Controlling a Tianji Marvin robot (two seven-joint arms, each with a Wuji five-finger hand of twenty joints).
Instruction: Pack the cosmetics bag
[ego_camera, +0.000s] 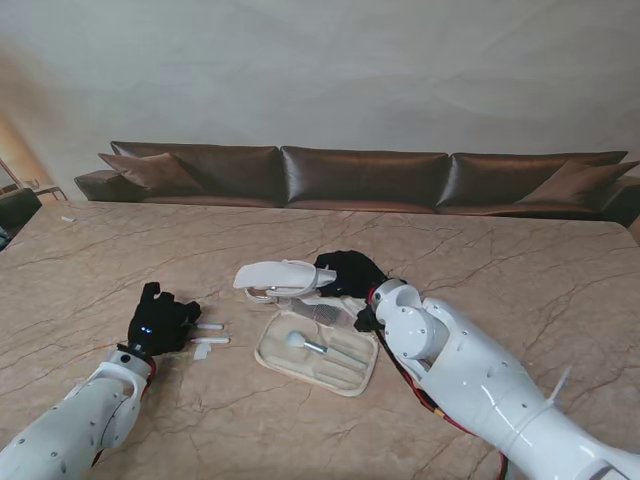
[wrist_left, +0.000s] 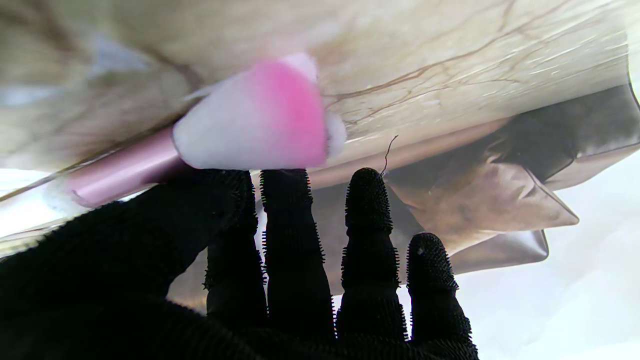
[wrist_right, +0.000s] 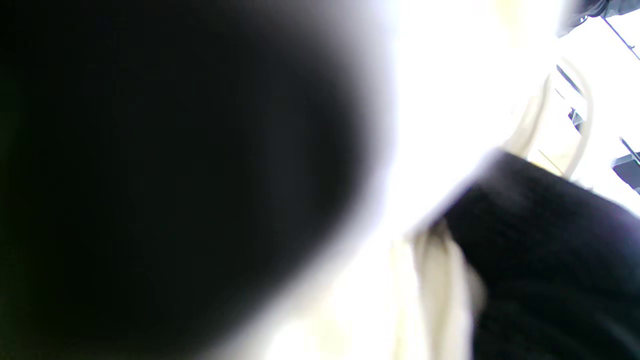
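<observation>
Stand view: cosmetics bag (ego_camera: 318, 352) is lying open mid-desk (ego_camera: 520, 270), right hand (ego_camera: 345, 274) pinching its lifted flap (ego_camera: 280, 275). Left hand (ego_camera: 160, 320) is beside a pink brush (wrist_left: 250, 125), wide bare desk surrounding both.

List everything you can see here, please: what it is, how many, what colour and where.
Cosmetics bag: one, cream, lying open mid-table.
Bag lid: one, cream, held up at the bag's far side by the right hand.
Brush in bag: one, pale head, lying inside.
Makeup brush: one, pink and white, at the left hand's fingertips.
Small items: two, white, on the table beside the left hand.
Table: one, beige marble.
Sofa: one, brown, behind the table.
Left hand: black glove.
Right hand: black glove.
</observation>
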